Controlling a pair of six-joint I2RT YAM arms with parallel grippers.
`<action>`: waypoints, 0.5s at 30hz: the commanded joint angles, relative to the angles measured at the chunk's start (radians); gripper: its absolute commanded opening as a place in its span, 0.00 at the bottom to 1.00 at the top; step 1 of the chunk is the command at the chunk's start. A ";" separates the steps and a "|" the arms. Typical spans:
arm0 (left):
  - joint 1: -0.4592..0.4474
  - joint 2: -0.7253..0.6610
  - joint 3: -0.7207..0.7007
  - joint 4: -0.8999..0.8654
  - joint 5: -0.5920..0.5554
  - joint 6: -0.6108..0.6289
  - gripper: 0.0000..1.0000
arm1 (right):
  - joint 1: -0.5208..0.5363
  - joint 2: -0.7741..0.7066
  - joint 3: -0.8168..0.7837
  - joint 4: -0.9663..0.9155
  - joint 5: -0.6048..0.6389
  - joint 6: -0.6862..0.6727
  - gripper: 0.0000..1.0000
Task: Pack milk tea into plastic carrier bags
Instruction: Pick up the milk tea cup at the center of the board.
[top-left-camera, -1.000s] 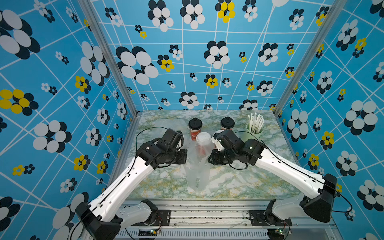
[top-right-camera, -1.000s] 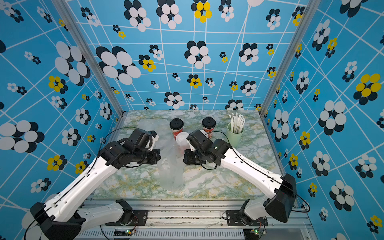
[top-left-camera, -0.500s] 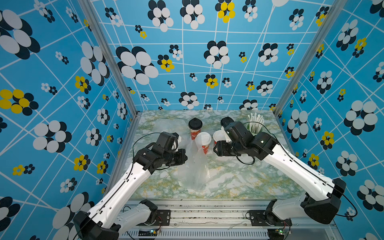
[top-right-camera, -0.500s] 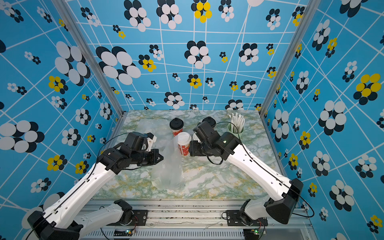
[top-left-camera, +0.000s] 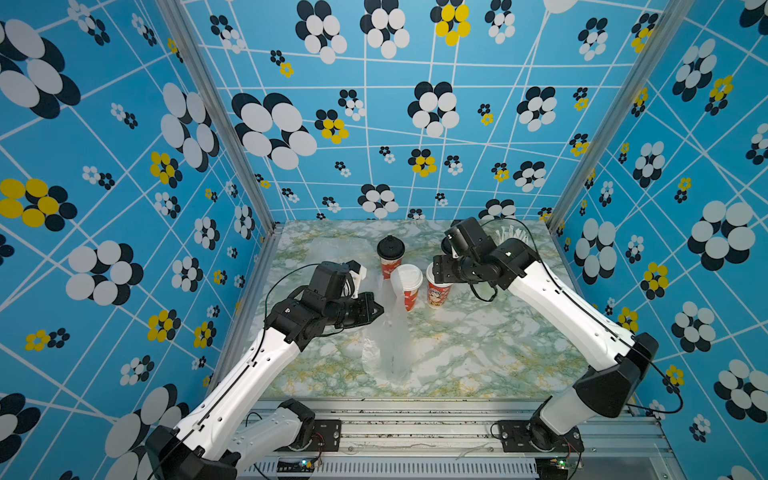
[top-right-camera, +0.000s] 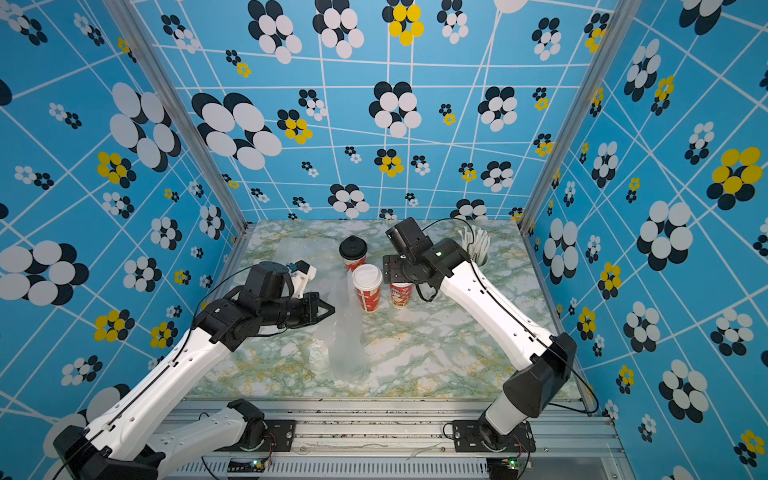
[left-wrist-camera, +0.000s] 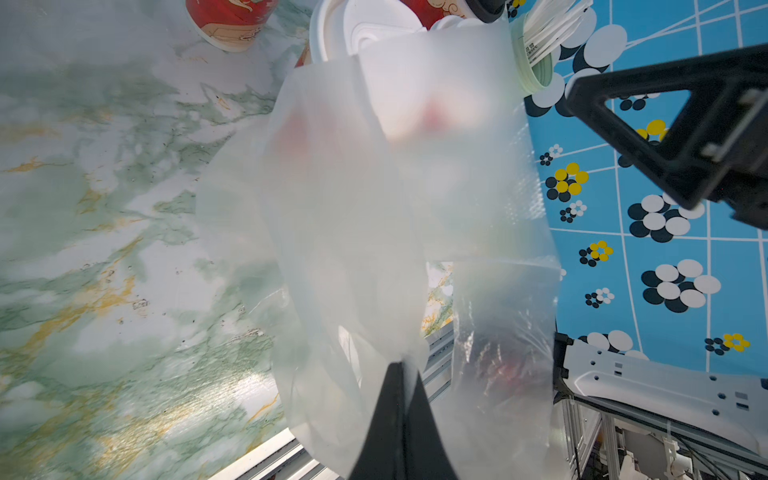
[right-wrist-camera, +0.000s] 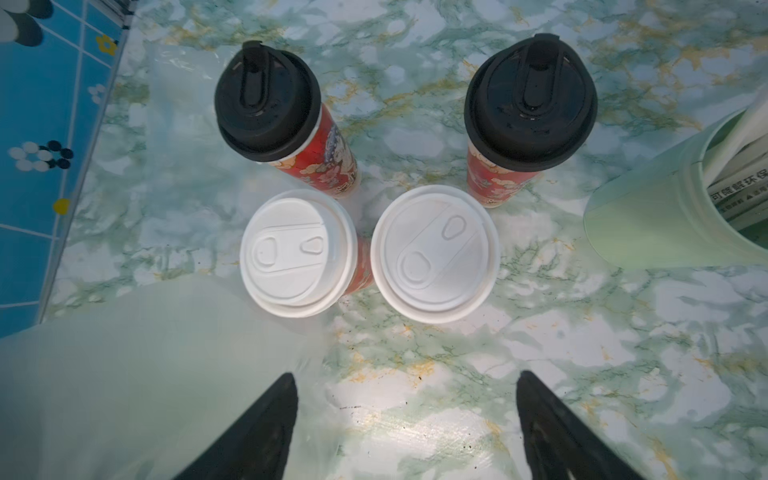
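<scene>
Right pincer (right-wrist-camera: 406, 376) rose, spread; left pincer (left-wrist-camera: 398, 368) pinches bag (left-wrist-camera: 374, 208).

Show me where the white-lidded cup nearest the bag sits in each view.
Top view: white-lidded cup, mid-table, beside the plastic bag.
Top view: same place.
Left wrist: its lid shows past the bag's rim.
Right wrist: the white lid nearer the bag.
Landmark: the plastic bag, in all four.

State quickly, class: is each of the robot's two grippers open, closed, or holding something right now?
Left gripper: closed, pinching the plastic carrier bag.
Right gripper: open, holding nothing.
</scene>
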 joint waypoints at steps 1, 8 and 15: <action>0.007 -0.013 -0.014 0.047 0.033 -0.018 0.00 | -0.027 0.040 0.044 -0.016 0.029 -0.037 0.85; 0.007 0.013 -0.009 0.081 0.053 -0.033 0.00 | -0.047 0.102 0.072 -0.002 0.023 -0.046 0.87; 0.007 0.023 -0.001 0.010 -0.008 0.001 0.00 | -0.048 0.159 0.106 -0.013 0.062 -0.053 0.88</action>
